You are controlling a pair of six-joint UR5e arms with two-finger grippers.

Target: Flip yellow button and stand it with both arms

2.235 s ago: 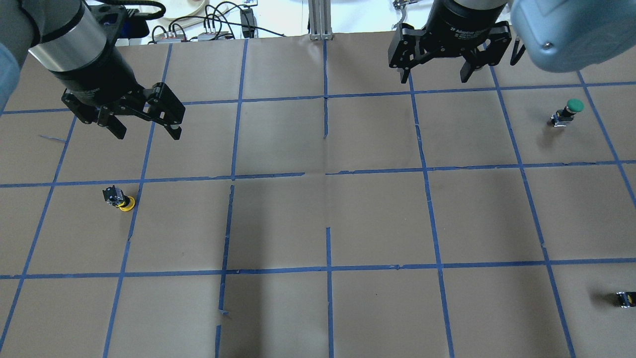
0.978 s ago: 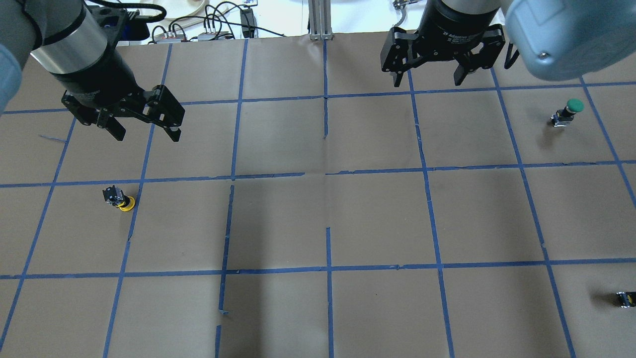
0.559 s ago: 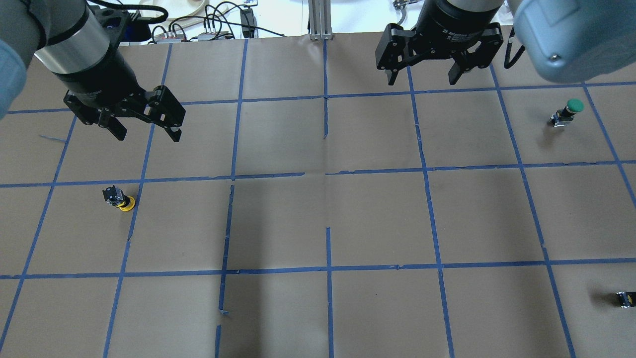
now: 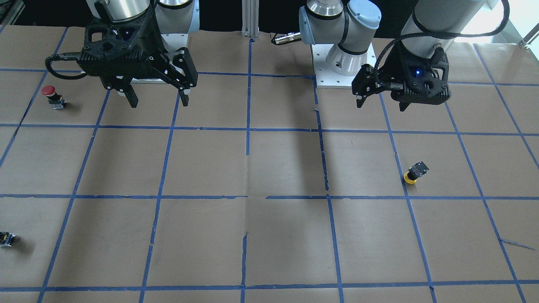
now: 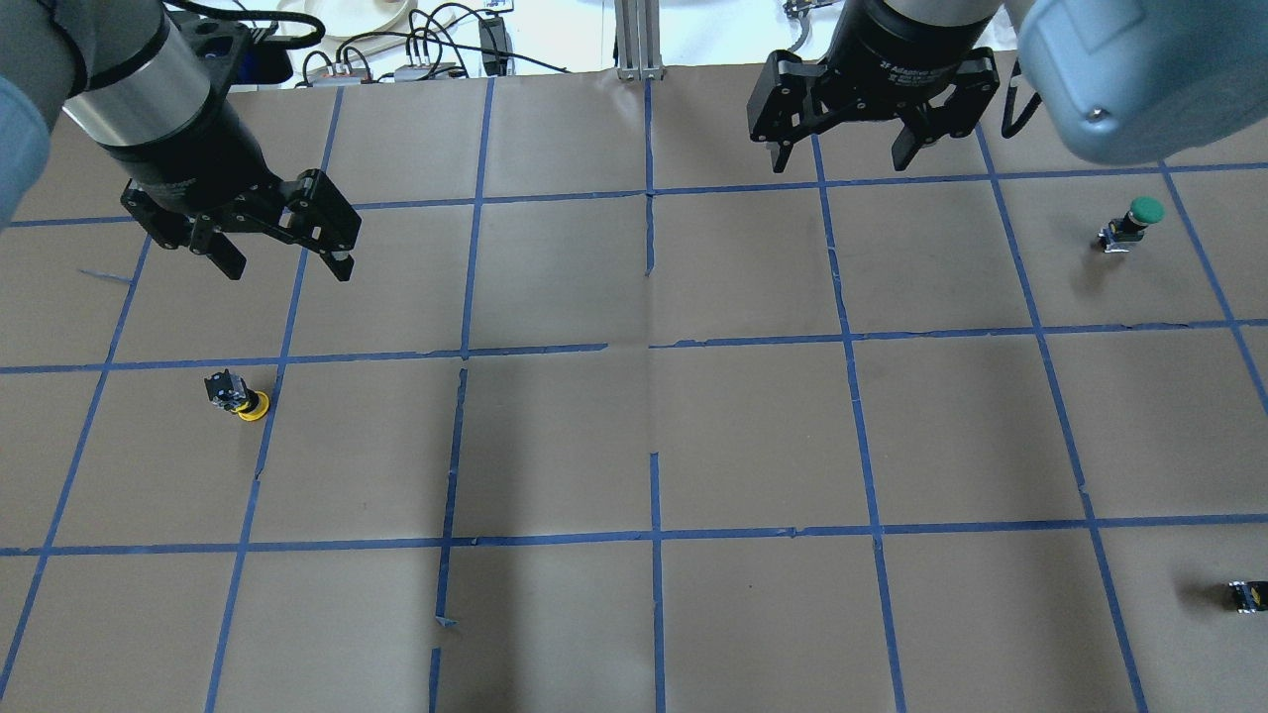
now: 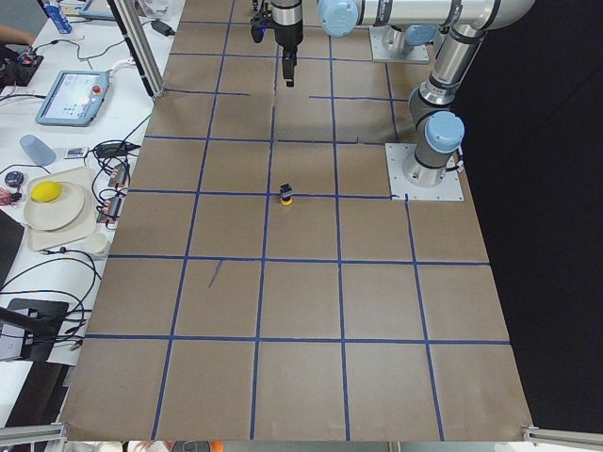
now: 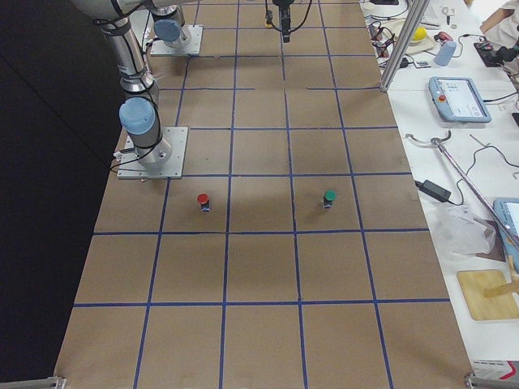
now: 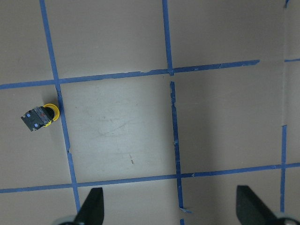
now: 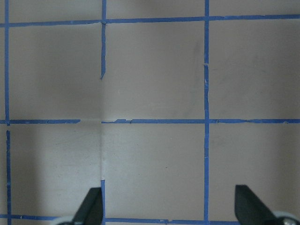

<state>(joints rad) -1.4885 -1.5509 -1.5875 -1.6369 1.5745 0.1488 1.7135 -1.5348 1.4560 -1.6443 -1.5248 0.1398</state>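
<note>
The yellow button lies tipped over on the brown paper at the left, its yellow cap down at the paper and its black body angled up. It also shows in the front view, the exterior left view and the left wrist view. My left gripper is open and empty, held high above the table and apart from the button; it also shows in the front view. My right gripper is open and empty, high at the far right, also in the front view.
A green-capped button stands at the right. A red-capped button stands near the right arm's side. Its dark body shows at the right edge of the overhead view, its cap out of frame. Blue tape lines grid the paper.
My right gripper has drifted left and slightly down in the overhead view. My left gripper has shifted only slightly. Both stay open; the yellow button has not moved.
</note>
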